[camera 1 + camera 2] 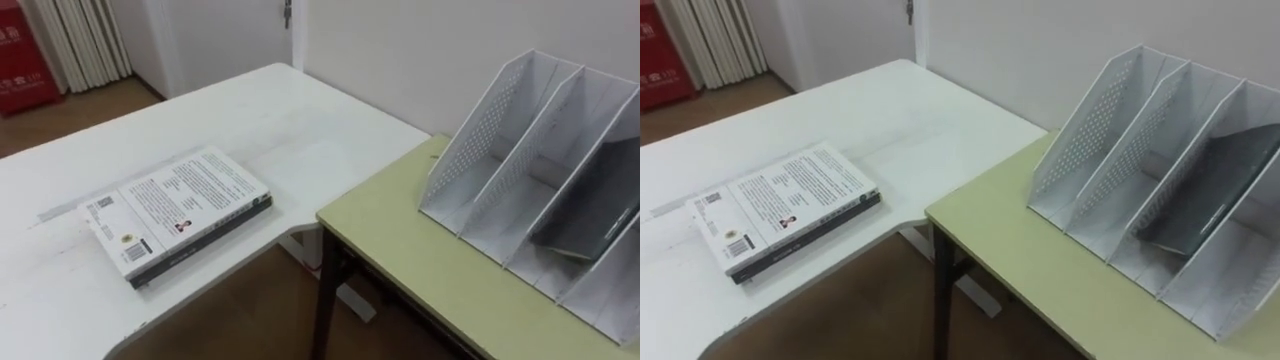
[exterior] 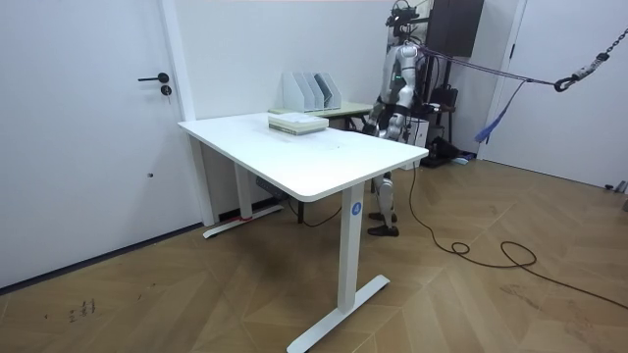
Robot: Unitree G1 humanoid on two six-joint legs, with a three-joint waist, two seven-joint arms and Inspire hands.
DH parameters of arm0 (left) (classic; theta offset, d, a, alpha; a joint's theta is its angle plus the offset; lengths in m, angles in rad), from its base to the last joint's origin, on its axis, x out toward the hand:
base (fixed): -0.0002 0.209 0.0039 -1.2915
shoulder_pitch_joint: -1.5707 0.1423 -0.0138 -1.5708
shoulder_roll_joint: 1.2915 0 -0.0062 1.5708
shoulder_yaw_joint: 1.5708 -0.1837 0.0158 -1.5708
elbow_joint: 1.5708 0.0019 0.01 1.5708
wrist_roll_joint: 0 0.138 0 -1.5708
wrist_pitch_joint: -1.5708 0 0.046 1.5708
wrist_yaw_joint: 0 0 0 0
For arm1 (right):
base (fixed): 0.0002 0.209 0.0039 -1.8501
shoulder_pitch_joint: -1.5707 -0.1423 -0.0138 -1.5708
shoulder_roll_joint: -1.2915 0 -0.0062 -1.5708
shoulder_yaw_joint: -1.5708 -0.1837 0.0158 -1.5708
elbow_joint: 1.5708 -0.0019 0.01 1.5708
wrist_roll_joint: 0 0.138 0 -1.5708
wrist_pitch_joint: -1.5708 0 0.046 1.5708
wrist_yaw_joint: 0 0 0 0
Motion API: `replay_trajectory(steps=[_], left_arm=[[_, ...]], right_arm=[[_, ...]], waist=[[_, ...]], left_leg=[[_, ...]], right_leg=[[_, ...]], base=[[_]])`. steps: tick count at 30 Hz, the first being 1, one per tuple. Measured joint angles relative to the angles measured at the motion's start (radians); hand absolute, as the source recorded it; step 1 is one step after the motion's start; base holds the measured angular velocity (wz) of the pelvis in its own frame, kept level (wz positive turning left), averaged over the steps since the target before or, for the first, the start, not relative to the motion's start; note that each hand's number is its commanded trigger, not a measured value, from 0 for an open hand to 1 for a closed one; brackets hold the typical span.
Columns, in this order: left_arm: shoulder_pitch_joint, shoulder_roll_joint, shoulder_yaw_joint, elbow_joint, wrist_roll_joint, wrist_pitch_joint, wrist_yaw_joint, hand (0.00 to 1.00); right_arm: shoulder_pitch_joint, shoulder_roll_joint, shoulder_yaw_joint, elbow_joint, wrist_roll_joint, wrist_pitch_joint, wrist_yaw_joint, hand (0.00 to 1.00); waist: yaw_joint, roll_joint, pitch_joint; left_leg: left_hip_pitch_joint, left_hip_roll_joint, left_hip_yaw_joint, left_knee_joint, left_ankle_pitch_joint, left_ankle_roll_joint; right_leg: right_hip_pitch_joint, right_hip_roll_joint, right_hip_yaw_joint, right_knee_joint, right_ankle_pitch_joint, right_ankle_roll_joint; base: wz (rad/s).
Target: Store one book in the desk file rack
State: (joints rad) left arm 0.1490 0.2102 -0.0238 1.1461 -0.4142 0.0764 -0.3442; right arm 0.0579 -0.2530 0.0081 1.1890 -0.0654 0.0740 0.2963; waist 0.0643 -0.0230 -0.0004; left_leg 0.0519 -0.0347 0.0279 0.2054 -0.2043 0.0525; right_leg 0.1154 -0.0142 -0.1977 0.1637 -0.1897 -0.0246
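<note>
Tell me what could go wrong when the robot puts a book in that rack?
The top book seems to lie on a darker book near the edge of the white desk; lifting it might drag the other off.
There is open floor in front of where the desk meets the green table; a dropped book would hit the floor.
One slot of the file rack already holds a dark leaning sheet, so the book might jam there.

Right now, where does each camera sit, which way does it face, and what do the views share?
Left eye view: on the robot's head, looking down at the white-covered book on the white desk and the perforated white file rack on the yellow-green table.
Right eye view: same head, same scene, set slightly aside.
Room view: standing across the desk, facing the whole standing robot.
Shared: book, desk, rack.
</note>
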Motion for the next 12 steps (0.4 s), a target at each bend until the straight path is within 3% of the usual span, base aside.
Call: replay_trajectory(steps=[5, 12], left_arm=[[0.001, -0.006, 0.021, 0.000, 0.097, -0.017, 0.028, 0.00], [-0.003, -0.014, 0.047, -0.008, 0.165, -0.020, 0.042, 0.00]], right_arm=[[0.012, 0.027, -0.045, 0.020, 0.022, -0.021, -0.092, 0.00], [0.009, 0.046, -0.065, 0.043, 0.023, -0.031, -0.144, 0.00]], waist=[[-0.034, 0.006, 0.0020], [-0.044, 0.004, 0.0017]], left_leg=[[0.016, -0.002, -0.004, -0.015, 0.000, 0.000], [0.027, -0.011, -0.001, -0.018, 0.000, 0.000]], right_leg=[[0.006, -0.002, 0.004, 0.003, -0.010, 0.001], [0.006, -0.004, 0.006, 0.003, -0.019, 0.004]], base=[[0.00], [-0.01]])
